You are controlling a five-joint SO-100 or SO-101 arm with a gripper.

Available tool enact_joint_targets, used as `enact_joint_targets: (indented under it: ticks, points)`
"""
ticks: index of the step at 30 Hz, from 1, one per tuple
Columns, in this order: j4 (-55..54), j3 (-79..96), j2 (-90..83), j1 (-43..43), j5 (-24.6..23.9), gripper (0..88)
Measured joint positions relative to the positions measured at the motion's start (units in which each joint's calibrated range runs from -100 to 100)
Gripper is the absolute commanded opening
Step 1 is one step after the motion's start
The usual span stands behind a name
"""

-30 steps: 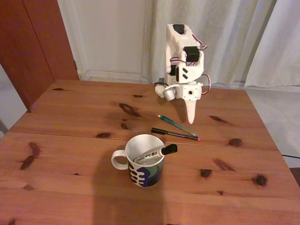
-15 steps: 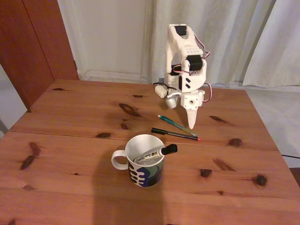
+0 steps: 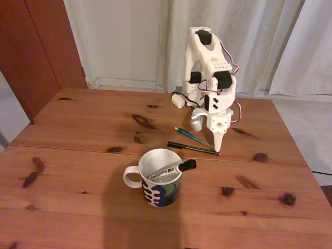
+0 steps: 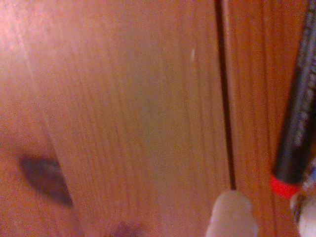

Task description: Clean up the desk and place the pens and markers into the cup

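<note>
On the desk (image 3: 78, 155) stands the cup (image 3: 158, 181), with the white marker (image 3: 174, 170) leaning inside it, black cap over the rim. Behind it lie the pens: a teal one (image 3: 193, 136) and a black one (image 3: 192, 148) with a red end (image 3: 220, 153). My gripper (image 3: 219, 147) points down at a slight tilt, its tip just above that red end, and looks shut with nothing in it. In the wrist view the black pen (image 4: 298, 108) runs down the right side, and the gripper (image 4: 232, 219) is a pale tip just left of the red end.
The white arm's base (image 3: 199, 101) stands at the back middle of the desk. Curtains hang behind it, and a brown door is at the back left. The desk's right edge (image 3: 298, 150) is well to the right of the pens. Bare wood spreads to the left and front of the cup.
The gripper has come down and moved a little right, from above the teal pen to just over the black pen's red end. Cup, marker and pens have not moved.
</note>
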Motion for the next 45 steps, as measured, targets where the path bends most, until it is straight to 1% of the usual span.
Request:
enact_joint_targets:
  ticks: [7, 11, 20, 29, 34, 37, 43, 45]
  points:
    - [0.0, -2.12, 4.41, 1.03, 0.83, 8.8]
    - [0.0, -2.12, 4.58, 0.95, 2.15, 8.8]
    - [0.0, -2.89, 4.58, 2.49, 3.47, 8.8]
    - [0.0, -2.97, 4.58, 3.01, 7.67, 8.8]
    - [0.0, -3.65, 4.58, 5.35, 11.48, 8.8]
    - [3.48, -6.79, 4.83, 6.75, 12.8, 8.8]
    - [18.58, -18.77, 4.83, 9.24, 13.14, 8.8]
    - [21.4, -21.4, 4.75, 9.46, 13.14, 8.8]
